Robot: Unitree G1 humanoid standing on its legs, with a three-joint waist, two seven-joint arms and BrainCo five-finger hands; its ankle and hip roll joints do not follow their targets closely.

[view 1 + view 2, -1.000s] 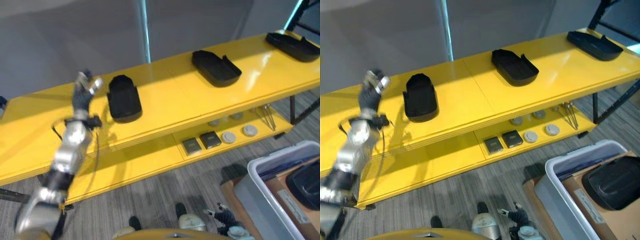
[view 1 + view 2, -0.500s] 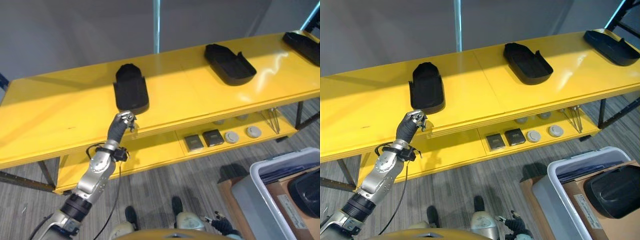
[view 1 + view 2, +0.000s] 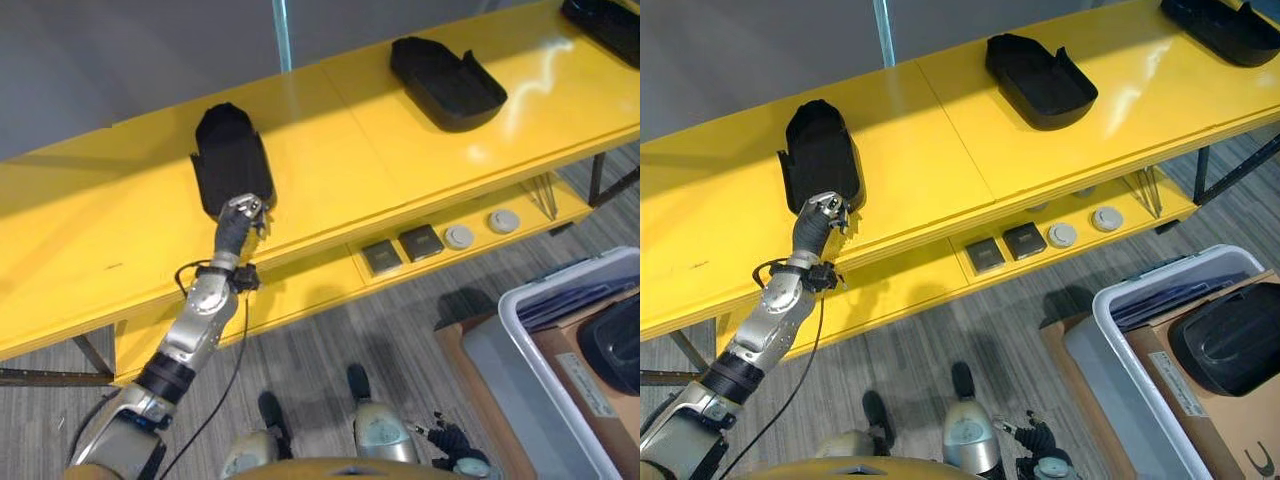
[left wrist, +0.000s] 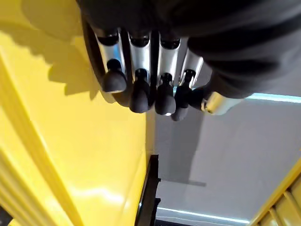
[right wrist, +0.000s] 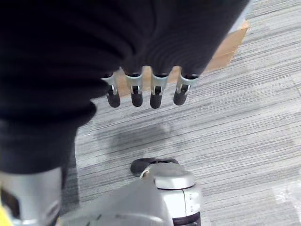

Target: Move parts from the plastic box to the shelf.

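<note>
In the eye views, three black parts lie on the yellow shelf (image 3: 400, 130), the nearest black part (image 3: 231, 160) just past the left hand (image 3: 238, 215), and one more part (image 3: 1230, 350) waits in the plastic box (image 3: 1120, 380) at lower right. The left wrist view shows the left hand's fingers (image 4: 141, 89) curled and empty above the shelf – best drawn clear without nudging the placed part. In the right wrist view, the right hand (image 5: 146, 89) hangs over the floor, fingers loosely bent, holding nothing – ready to reach for the box.

Left hand (image 3: 238, 216) lowered, fingers curled; right hand (image 5: 146, 89) relaxed.
</note>
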